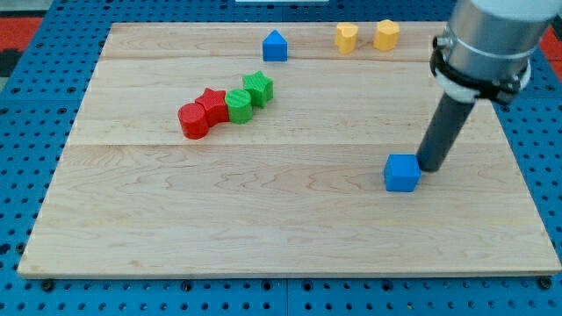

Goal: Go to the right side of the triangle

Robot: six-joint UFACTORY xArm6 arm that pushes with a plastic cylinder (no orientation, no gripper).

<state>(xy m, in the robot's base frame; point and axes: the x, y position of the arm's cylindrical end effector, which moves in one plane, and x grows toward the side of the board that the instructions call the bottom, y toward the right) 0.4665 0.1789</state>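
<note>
A blue triangle-topped block (275,46) sits near the view's top, left of centre. My tip (429,166) is far from it, toward the view's lower right, touching the right side of a blue cube (402,172). The dark rod rises from the tip to the arm's grey body at the view's top right.
A row of blocks lies at centre left: red cylinder (193,120), red star (212,104), green cylinder (238,105), green star (258,88). Two yellow blocks (347,37) (386,34) sit at the top right. The wooden board (281,219) lies on a blue pegboard.
</note>
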